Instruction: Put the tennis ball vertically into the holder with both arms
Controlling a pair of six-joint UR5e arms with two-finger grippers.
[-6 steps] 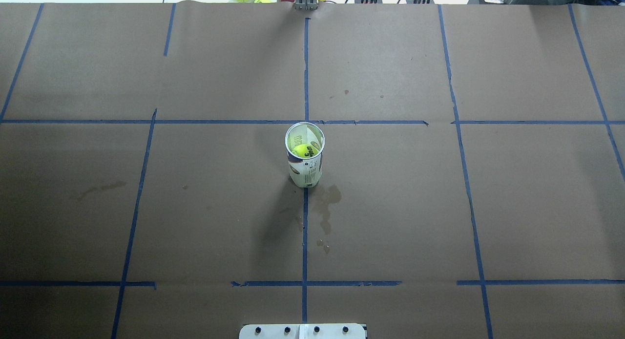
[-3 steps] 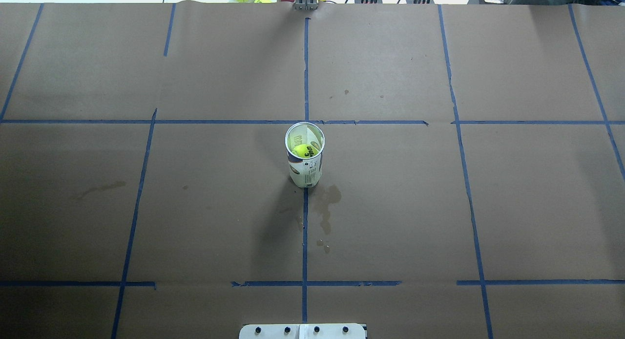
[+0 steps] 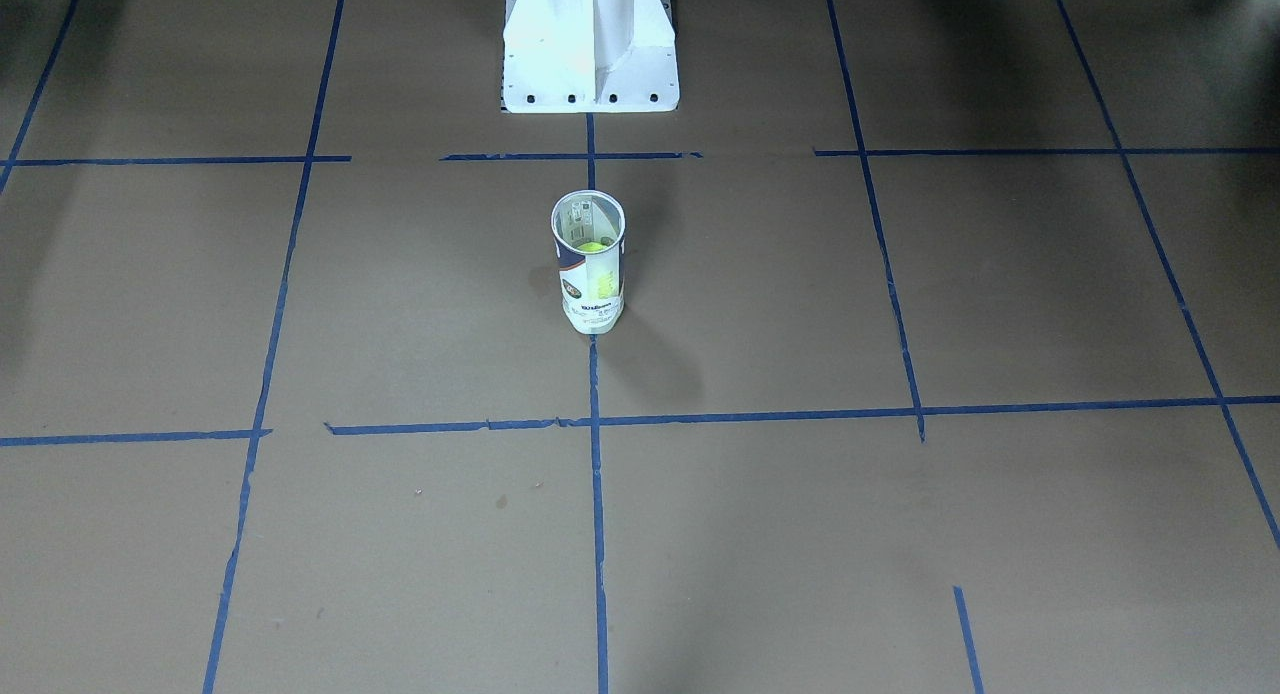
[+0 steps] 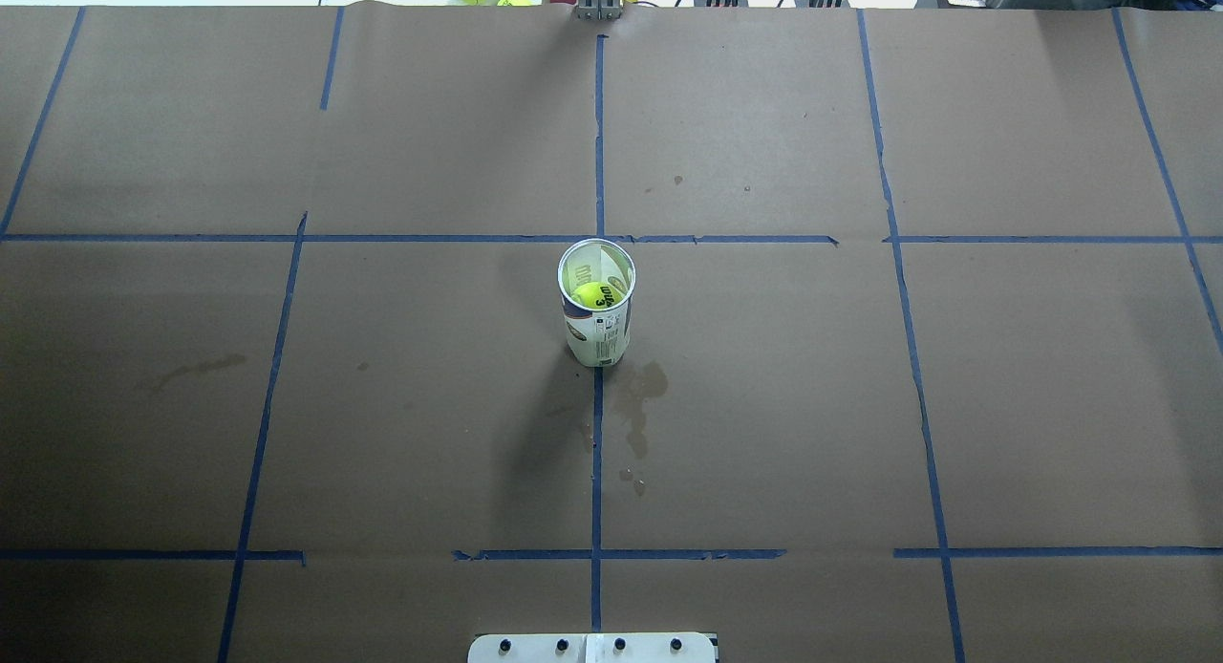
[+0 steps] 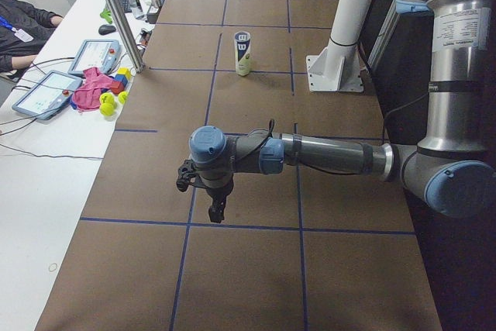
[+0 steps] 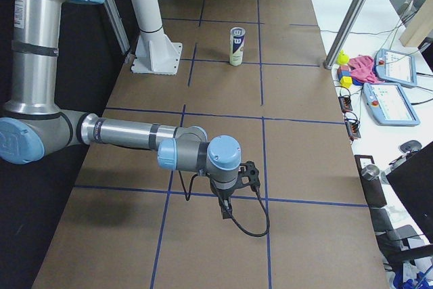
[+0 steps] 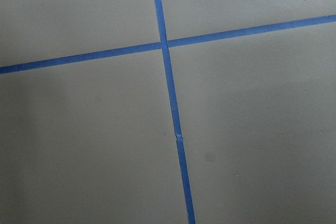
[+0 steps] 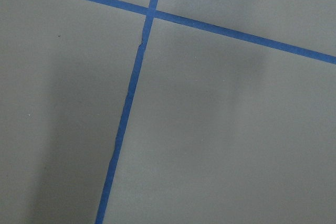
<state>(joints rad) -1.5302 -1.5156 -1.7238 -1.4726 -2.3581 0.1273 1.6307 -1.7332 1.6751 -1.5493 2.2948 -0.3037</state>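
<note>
Spotting holder [image 4: 595, 305] upright at centre of table [image 4: 812, 434], long axis vertical, mouth up, ball [image 4: 594, 295] already down inside; finding left gripper [image 5: 217, 212] and right gripper [image 6: 226, 210] hanging low toward opposite ends, well apart from it, neither clearly nearer. Can't tell finger spread on either.

Even overhead light, sharp focus, soft shadow beside the holder [image 4: 597, 333], dimmer wrist views

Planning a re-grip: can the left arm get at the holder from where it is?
Likely yes: the holder stands upright alone mid-table, and only bare paper lies between it and the left gripper, hanging off to the side.
</note>
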